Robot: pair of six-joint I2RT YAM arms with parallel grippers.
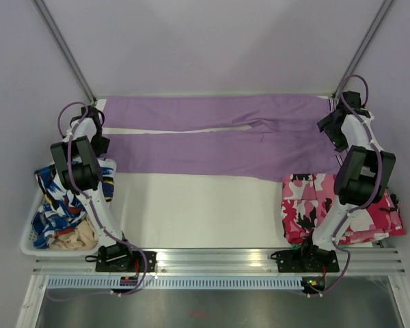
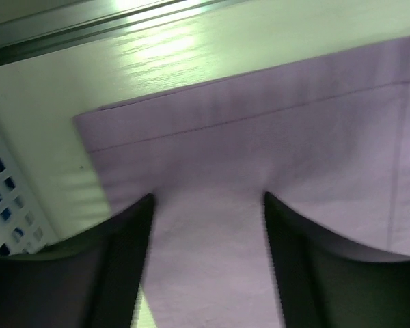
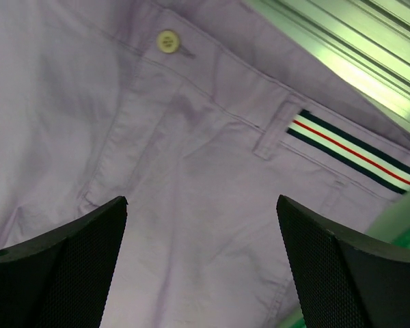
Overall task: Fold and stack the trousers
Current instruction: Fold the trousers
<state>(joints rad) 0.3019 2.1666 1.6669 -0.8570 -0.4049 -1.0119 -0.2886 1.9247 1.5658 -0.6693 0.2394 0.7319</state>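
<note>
The lilac trousers (image 1: 212, 137) lie stretched flat along the far side of the table (image 1: 205, 212), legs running out to the left and the waist at the right, just beyond the folded camouflage garment (image 1: 314, 205). The left gripper (image 2: 206, 205) hangs over the hem (image 2: 191, 116) of a leg, jaws apart with cloth showing between them and nothing pinched. The right gripper (image 3: 201, 205) hovers spread wide above the waistband, near the button (image 3: 168, 41) and the striped tab (image 3: 355, 147), also empty. To my eye the job now is taking hold of both ends for the first fold. I'd want each gripper to come straight down and bite close to the edge, catching every layer of that thin fabric. Then both should lift evenly so the legs don't skew or drag toward the basket (image 1: 29, 232) on the left.
</note>
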